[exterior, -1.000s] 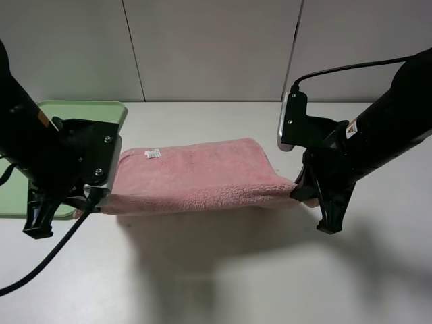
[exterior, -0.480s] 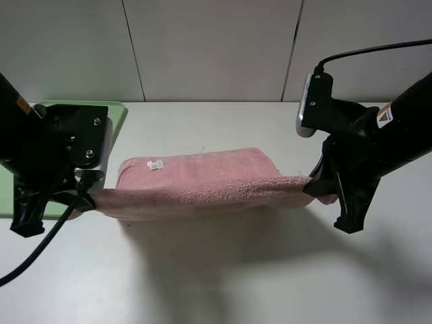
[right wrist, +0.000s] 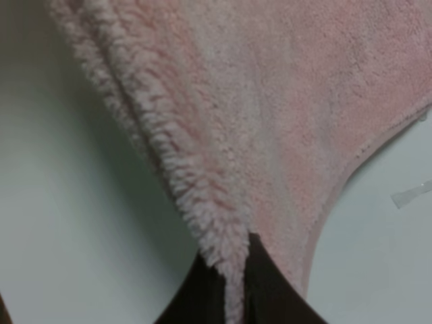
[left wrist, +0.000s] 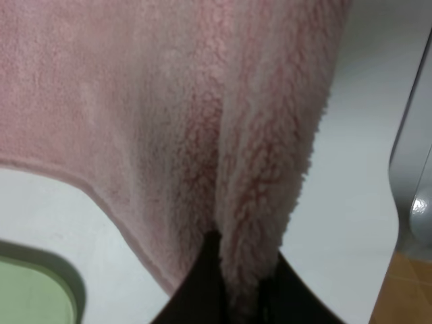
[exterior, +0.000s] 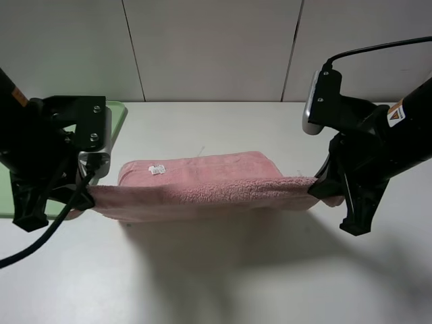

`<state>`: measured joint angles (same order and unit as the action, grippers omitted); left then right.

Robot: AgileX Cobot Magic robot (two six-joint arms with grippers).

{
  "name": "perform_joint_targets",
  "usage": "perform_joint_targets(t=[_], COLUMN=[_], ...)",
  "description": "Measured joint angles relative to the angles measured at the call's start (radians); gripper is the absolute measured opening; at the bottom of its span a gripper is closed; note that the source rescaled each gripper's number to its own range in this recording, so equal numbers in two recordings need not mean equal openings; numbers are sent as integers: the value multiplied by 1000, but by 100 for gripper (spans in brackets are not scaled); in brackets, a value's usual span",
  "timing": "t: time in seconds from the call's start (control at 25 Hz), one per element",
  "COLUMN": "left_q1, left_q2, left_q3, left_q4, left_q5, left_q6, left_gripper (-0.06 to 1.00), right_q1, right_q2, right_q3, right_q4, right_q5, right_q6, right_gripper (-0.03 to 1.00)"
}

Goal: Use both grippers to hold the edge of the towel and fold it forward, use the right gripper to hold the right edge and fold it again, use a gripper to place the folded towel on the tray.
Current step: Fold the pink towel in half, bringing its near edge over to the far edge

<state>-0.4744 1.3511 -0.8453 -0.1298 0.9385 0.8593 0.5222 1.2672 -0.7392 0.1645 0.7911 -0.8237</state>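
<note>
A white table (exterior: 223, 290) stands before a pale grey wall (exterior: 209, 47) with vertical seams.

Pink towel (exterior: 202, 179) with white label (exterior: 157, 170); light-green tray (exterior: 117, 115); white table (exterior: 223, 128).

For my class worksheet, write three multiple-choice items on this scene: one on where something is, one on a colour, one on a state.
1. Where does the tray lie? A. on the left side of the table; B. at its right edge; C. at its front middle.
2. What colour is the towel? A. blue; B. white; C. pink.
3. The left gripper and right gripper have their fingers: A. open; B. shut on towel edges; C. shut on nothing.
Answers: 1 A, its green rim shows at the left. 2 C, pink in every view. 3 B, both wrist views show fingers pinching cloth.
</note>
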Motion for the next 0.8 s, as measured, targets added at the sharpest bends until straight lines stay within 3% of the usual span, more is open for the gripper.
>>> perform_joint_targets(t=[0.4, 0.8], left_q1=[-1, -1], left_q2=[0, 37], left_q3=[-1, -12], left_q4=[80, 104], left_q5=[-29, -42], left_q6=[-165, -197], left_gripper=[0, 0], right_q1=[6, 6], right_q2=[0, 82], right_q3=[0, -1], right_q4=[4, 4], right_q5=[-53, -75], right_q6=[12, 20], right_gripper=[0, 0])
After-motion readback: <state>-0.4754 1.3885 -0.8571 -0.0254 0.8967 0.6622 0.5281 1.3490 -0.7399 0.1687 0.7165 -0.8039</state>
